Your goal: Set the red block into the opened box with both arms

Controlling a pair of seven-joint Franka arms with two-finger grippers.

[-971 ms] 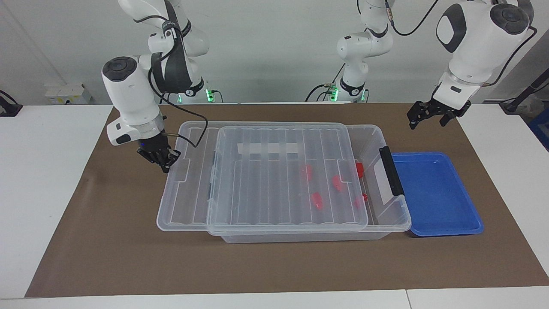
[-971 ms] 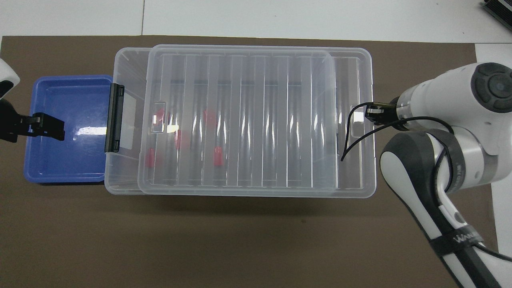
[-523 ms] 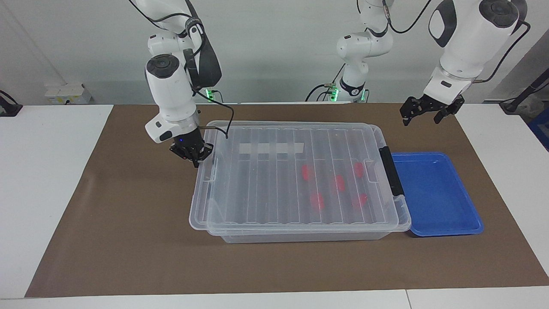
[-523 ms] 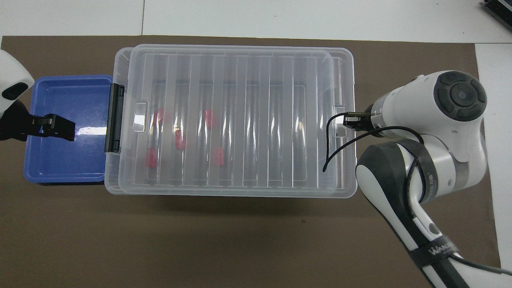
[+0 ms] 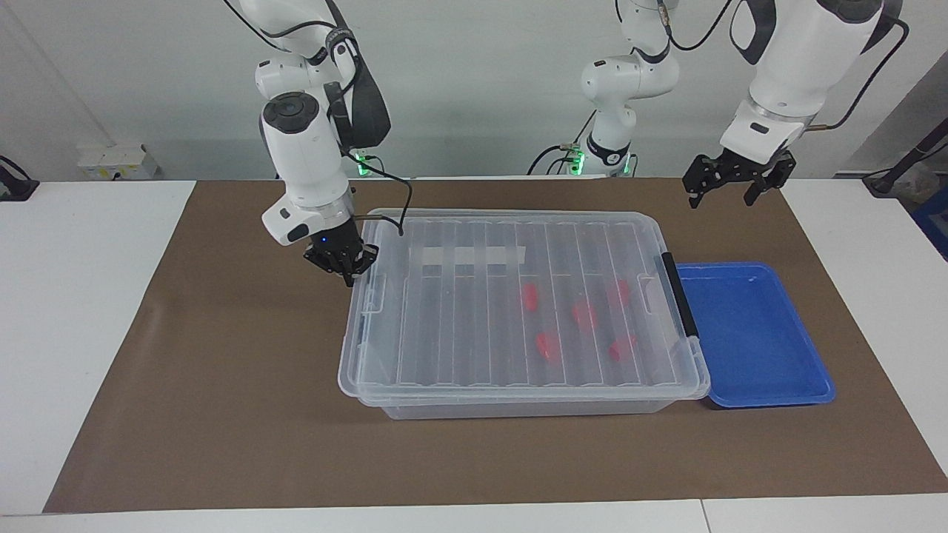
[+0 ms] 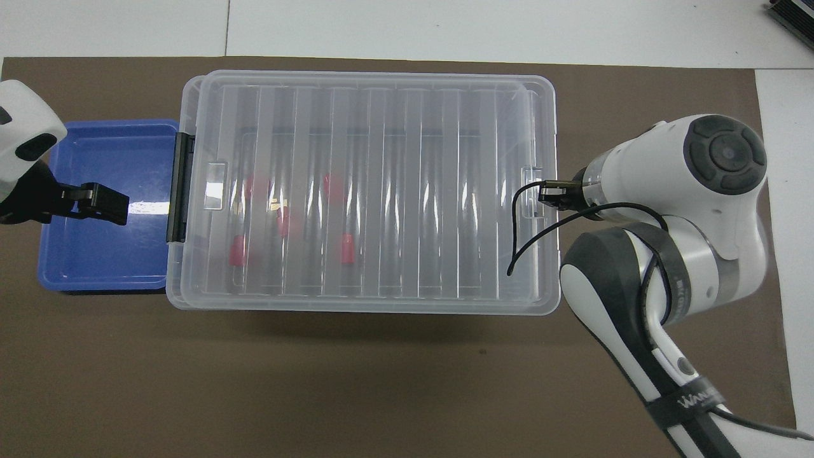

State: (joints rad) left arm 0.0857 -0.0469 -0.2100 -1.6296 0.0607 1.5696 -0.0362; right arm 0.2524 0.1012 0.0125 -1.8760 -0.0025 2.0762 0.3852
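Though lidded, box [image 5: 518,400] with red blocks [image 5: 548,346].

Partly readable white lettering "WANN…" on black strap around right arm [image 6: 696,397]

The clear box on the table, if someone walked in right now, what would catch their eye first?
The big clear box in the middle of the brown mat, its ribbed lid on, with five red blocks showing through toward the left arm's end. The right gripper, shut, is at the lid's edge at the other end. The left gripper hangs open above the mat near the blue tray.
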